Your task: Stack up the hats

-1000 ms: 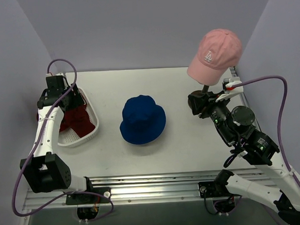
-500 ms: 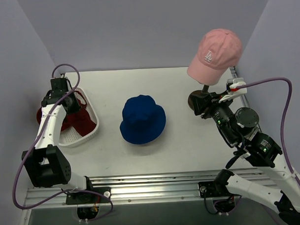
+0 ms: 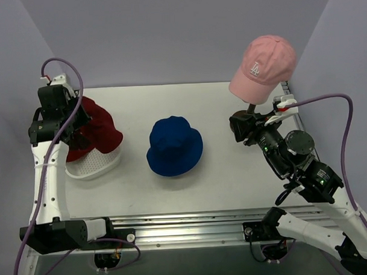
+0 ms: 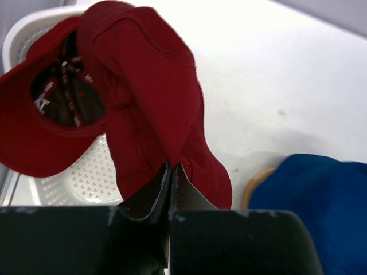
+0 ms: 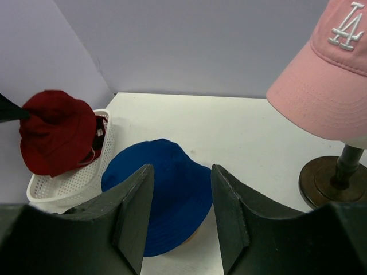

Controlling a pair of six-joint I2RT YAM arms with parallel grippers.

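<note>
My left gripper (image 4: 172,167) is shut on a fold of the dark red bucket hat (image 4: 149,97), which hangs from it above the white mesh basket (image 4: 86,183). From above, the left gripper (image 3: 73,122) holds that hat (image 3: 97,127) over the basket (image 3: 91,168). A red cap (image 4: 34,137) lies upside down in the basket. The blue bucket hat (image 3: 175,145) sits mid-table over a wooden stand whose edge (image 4: 257,184) shows. The pink LA cap (image 3: 264,65) rests on a stand at the back right. My right gripper (image 5: 182,172) is open and empty, facing the blue hat (image 5: 178,212).
The pink cap's stand has a round dark wooden base (image 5: 324,183) next to the right gripper (image 3: 236,126). Grey walls close in the table at the back and both sides. The basket (image 5: 63,189) stands against the left wall.
The left gripper closed on the dark red bucket hat in the basket and lifted it up and back. The right arm barely moved.
</note>
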